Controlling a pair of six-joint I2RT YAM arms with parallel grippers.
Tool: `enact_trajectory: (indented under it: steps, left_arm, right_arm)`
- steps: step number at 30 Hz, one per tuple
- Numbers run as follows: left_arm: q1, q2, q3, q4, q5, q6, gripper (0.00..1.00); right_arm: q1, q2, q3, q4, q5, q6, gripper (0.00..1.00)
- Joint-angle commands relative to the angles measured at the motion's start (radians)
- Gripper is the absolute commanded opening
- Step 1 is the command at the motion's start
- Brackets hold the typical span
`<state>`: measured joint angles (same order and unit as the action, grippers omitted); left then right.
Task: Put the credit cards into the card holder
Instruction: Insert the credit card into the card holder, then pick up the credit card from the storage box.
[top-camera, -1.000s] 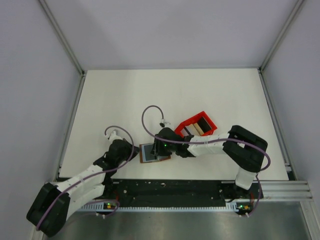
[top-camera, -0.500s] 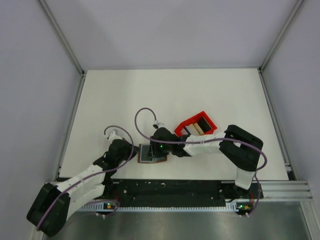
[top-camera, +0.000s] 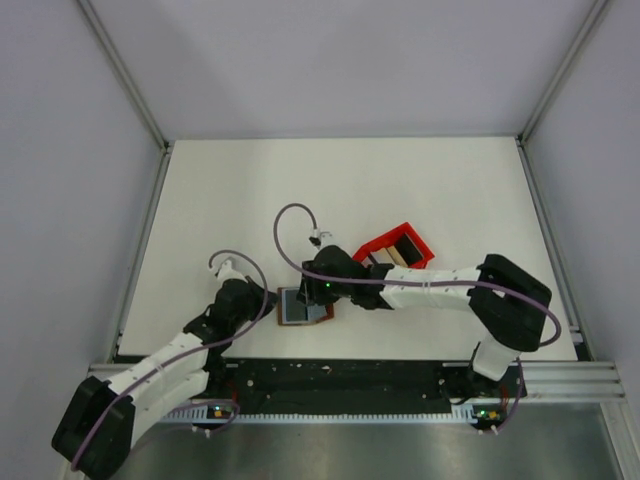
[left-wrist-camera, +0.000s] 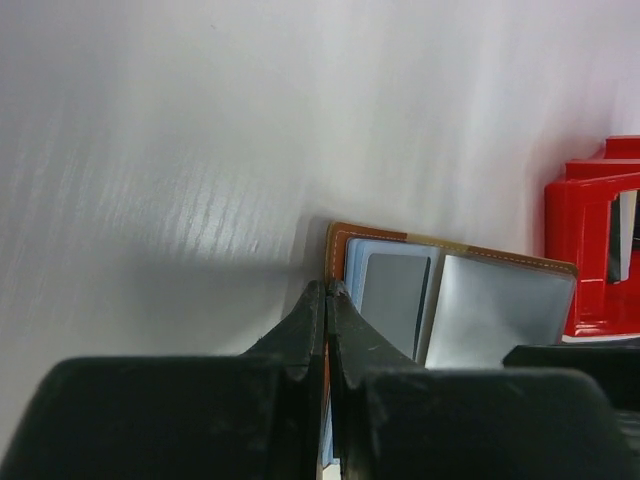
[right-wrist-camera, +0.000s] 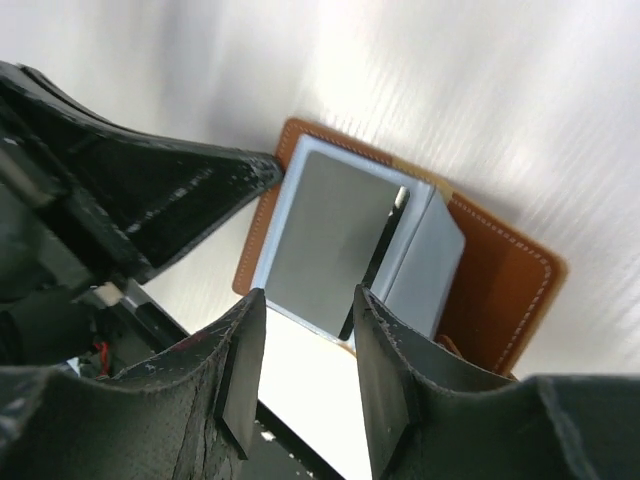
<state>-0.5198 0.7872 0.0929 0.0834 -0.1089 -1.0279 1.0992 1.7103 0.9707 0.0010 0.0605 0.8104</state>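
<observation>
a: brown leather card holder (right-wrist-camera: 500, 270) open on white table (top-camera: 400, 180), left gripper (left-wrist-camera: 327, 290) clamped on its edge; right gripper (right-wrist-camera: 308, 310) apart astride grey plastic card (right-wrist-camera: 325, 235), grip unclear
b: stiff, slick, light; hold its side edges

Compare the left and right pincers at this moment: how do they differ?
The left pincer is shut, nipping the edge of the wallet; the right pincer stands with its jaws apart. The left pincer comes in low from the wallet's side; the right pincer hangs above its open inside, pointing down at it. Both are black, two-fingered, and at the same wallet.
</observation>
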Motion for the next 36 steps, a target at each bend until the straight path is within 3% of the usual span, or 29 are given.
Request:
enact_trajectory:
  steps: [1,5,12,19,36]
  left_arm:
    - [-0.003,-0.026,0.048,0.0,0.025,0.069,0.0]
    - [-0.003,-0.025,0.07,-0.001,0.057,0.088,0.0]
    - [-0.003,-0.023,0.097,-0.019,0.078,0.097,0.0]
    - [-0.003,-0.019,0.105,-0.022,0.072,0.104,0.0]
    - [-0.003,-0.011,0.097,-0.024,0.067,0.109,0.0]
  right_arm:
    - [-0.041,-0.132,0.008,-0.036,0.05,-0.083,0.41]
    - [-0.091,-0.192,-0.006,-0.087,0.078,-0.111,0.41]
    - [-0.3,-0.394,-0.058,-0.216,0.098,-0.232,0.42]
    - [-0.53,-0.391,-0.05,-0.324,-0.014,-0.373,0.42]
    - [-0.57,-0.282,0.023,-0.421,0.252,-0.594,0.42]
